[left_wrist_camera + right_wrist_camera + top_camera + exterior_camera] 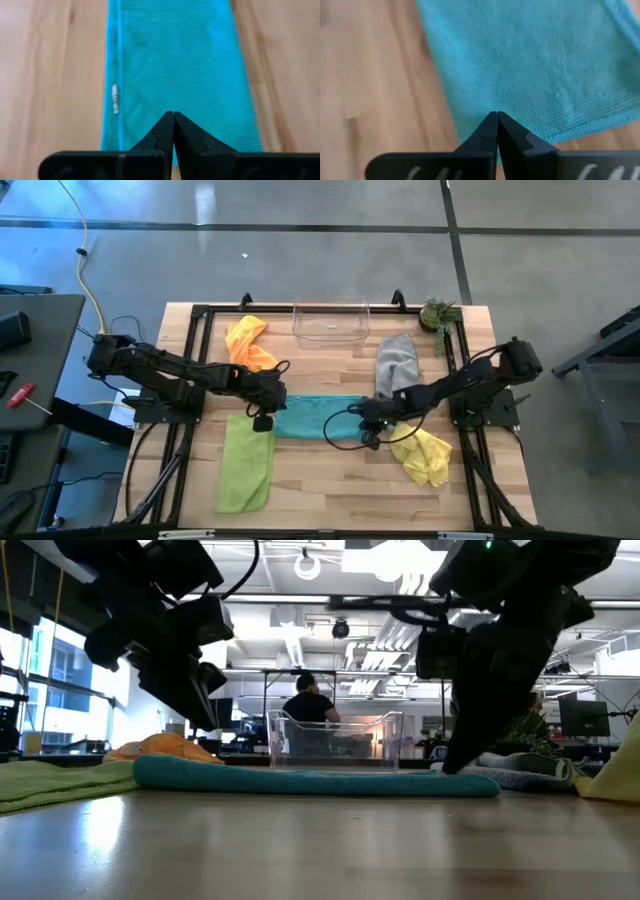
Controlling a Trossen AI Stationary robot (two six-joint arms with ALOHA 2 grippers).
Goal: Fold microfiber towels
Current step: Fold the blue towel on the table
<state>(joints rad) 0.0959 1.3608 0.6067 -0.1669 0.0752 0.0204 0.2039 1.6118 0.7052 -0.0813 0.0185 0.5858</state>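
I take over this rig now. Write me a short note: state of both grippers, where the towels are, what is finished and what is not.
Left gripper: shut, empty, above the left end of the teal towel.
Right gripper: shut, apparently pinching the towel's right end.
Teal towel: table centre, lying as a long flat strip, apparently folded once.
Lime green towel: front left, flat.
Orange towel: back left, crumpled.
Grey towel: back right, loose.
Yellow towel: front right, crumpled.
Clear bin: back centre; looks empty.
Done: teal probably partly folded.
Left: finish teal, fold the others.
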